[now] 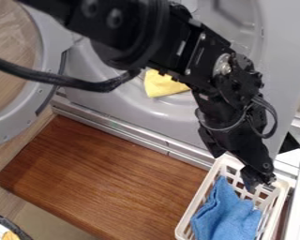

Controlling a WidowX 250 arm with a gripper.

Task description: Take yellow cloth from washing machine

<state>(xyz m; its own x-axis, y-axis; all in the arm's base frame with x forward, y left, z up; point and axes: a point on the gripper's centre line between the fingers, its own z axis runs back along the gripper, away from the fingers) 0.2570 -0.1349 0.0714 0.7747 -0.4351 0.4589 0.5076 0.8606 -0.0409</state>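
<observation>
- Yellow, crumpled fabric cloth (164,85) lying in the far middle, at the round opening of the grey plastic washing machine (177,115), partly hidden behind the black, jointed robot arm (159,47).
- Black two-finger gripper (258,180) at the near right, over the white, slotted plastic basket (198,193) and beside the blue, folded fabric cloth (224,213); not possible to tell its state, parted or pressed together.
- Probably very light to lift, soft and limp, with no danger of breaking.
- Likely not slippery, but easy to lose with only a thin edge caught.
- Best to take hold at the near left part, by a thick fold, and not by the flat corner.
- Pinch firmly without fear of damage; press lightly against the smooth grey surface below.
- After the grasp, expect loose hanging ends; lift clear of the opening's near lip before carrying, for fear of dragging or snagging.
</observation>
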